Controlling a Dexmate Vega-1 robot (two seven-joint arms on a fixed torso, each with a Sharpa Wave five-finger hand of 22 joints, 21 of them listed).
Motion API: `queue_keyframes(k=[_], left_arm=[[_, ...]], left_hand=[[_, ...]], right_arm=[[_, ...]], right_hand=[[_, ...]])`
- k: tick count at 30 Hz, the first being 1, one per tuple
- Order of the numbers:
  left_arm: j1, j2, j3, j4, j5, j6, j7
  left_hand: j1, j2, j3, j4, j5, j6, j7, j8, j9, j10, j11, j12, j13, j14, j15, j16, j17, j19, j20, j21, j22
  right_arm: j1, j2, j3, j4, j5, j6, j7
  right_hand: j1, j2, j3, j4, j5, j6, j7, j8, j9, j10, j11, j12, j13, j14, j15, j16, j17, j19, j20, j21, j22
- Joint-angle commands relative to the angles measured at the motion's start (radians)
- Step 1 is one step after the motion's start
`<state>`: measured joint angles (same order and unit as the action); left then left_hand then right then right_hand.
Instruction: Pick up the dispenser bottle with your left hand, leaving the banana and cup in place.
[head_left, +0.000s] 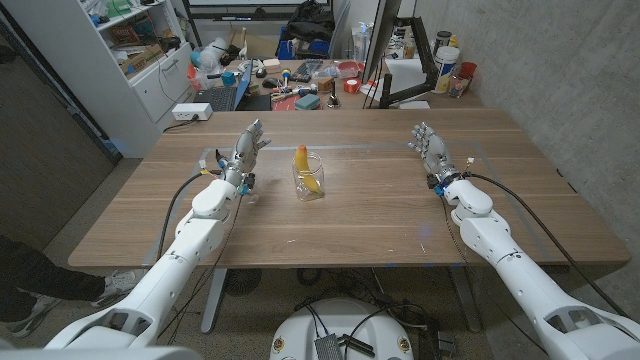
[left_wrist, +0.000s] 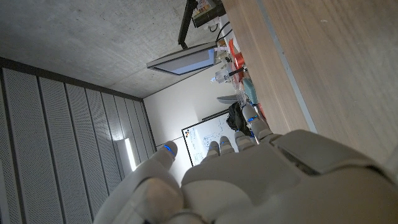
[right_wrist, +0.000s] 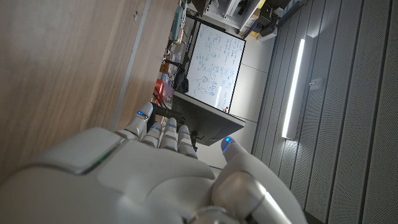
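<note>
Wide brown wood-grain desk (head_left: 380, 215) across the middle of the head view, a pale line of tape near its far edge. Grey concrete wall at the right of the frame, white shelving unit (head_left: 140, 55) at upper left, cluttered workbench (head_left: 300, 80) behind the desk's far edge at upper centre. White power strip (head_left: 192, 112) just beyond the desk's upper-left corner. Dark monitor on a stand (head_left: 405, 60) at upper centre-right, white canister with a yellow band (head_left: 446, 70) beside it.

Near the centre of the frame, slightly left, clear glass cup (head_left: 308, 180) upright on the desk with a yellow banana (head_left: 304, 165) standing in it, tip above the rim. Dispenser bottle: cannot tell where from these frames; only a faint clear shape close by the left wrist, too indistinct to identify.

Left hand (head_left: 244, 147) at centre-left, raised over the desk, fingers spread and pointing toward the upper edge, nothing in it. In the left wrist view, white back of the left hand low in the picture, blue-tipped fingers (left_wrist: 250, 121) apart.

Right hand (head_left: 430, 148) at centre-right, well apart from the cup, fingers loosely extended and apart, holding nothing. In the right wrist view, same pose, fingers (right_wrist: 142, 116) reaching along the wood, whiteboard (right_wrist: 214, 62) and slatted grey wall behind.

Black cables trailing along both white forearms toward the bottom corners.
</note>
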<state>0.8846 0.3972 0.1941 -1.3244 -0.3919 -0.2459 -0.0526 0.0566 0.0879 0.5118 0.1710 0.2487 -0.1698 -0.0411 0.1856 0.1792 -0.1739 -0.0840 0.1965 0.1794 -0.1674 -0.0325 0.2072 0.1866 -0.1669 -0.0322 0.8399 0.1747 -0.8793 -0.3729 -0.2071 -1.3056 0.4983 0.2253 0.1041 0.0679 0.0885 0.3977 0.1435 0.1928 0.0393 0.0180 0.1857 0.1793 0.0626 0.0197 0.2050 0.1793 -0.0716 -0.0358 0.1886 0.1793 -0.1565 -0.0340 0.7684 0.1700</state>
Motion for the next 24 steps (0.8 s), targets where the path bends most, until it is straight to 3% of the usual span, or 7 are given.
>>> queue_keyframes(k=[1,12,18,24], left_arm=[[0.026,0.004,-0.037,-0.067,0.104,0.015,0.046],[0.052,0.043,-0.05,-0.127,0.167,0.048,0.05],[0.066,0.074,-0.052,-0.162,0.211,0.068,0.053],[0.079,0.093,-0.055,-0.188,0.249,0.085,0.063]], left_hand=[[0.012,0.066,0.003,-0.01,0.01,-0.1,0.001,0.008,0.006,-0.044,-0.008,0.006,0.005,-0.1,-0.051,0.006,0.001,-0.153,-0.079,-0.002,0.003],[0.039,0.055,0.014,-0.032,0.014,-0.094,-0.001,0.009,0.005,-0.024,-0.014,0.009,0.004,-0.08,-0.051,0.007,-0.004,-0.141,-0.08,-0.007,0.001],[0.08,0.03,0.021,-0.069,0.016,-0.091,-0.01,0.009,0.005,-0.019,-0.026,0.003,0.004,-0.072,-0.059,0.003,-0.009,-0.131,-0.093,-0.015,0.0],[0.098,0.018,0.023,-0.086,0.016,-0.091,-0.012,0.01,0.005,-0.015,-0.028,0.001,0.004,-0.067,-0.059,0.002,-0.01,-0.126,-0.093,-0.019,0.001]], right_arm=[[-0.009,0.018,0.03,0.003,-0.023,-0.005,0.02],[-0.011,0.024,0.04,0.007,-0.025,-0.003,0.034],[-0.017,0.025,0.046,0.006,-0.025,-0.002,0.035],[-0.02,0.026,0.05,0.008,-0.023,0.001,0.04]], right_hand=[[0.0,0.081,0.001,0.001,0.005,0.01,0.002,0.004,0.005,0.009,0.005,0.005,0.006,-0.011,-0.016,0.007,0.002,-0.001,-0.112,-0.001,0.004],[-0.001,0.081,-0.001,0.002,0.005,0.011,0.003,0.004,0.005,0.008,0.005,0.005,0.006,-0.01,-0.016,0.007,0.002,0.001,-0.112,-0.004,0.004],[-0.001,0.08,-0.002,0.002,0.005,0.011,0.003,0.004,0.005,0.01,0.007,0.005,0.006,-0.01,-0.016,0.007,0.002,0.002,-0.112,-0.006,0.004],[-0.002,0.079,-0.003,0.002,0.005,0.011,0.004,0.004,0.005,0.011,0.007,0.005,0.006,-0.01,-0.016,0.007,0.002,0.003,-0.112,-0.008,0.004]])
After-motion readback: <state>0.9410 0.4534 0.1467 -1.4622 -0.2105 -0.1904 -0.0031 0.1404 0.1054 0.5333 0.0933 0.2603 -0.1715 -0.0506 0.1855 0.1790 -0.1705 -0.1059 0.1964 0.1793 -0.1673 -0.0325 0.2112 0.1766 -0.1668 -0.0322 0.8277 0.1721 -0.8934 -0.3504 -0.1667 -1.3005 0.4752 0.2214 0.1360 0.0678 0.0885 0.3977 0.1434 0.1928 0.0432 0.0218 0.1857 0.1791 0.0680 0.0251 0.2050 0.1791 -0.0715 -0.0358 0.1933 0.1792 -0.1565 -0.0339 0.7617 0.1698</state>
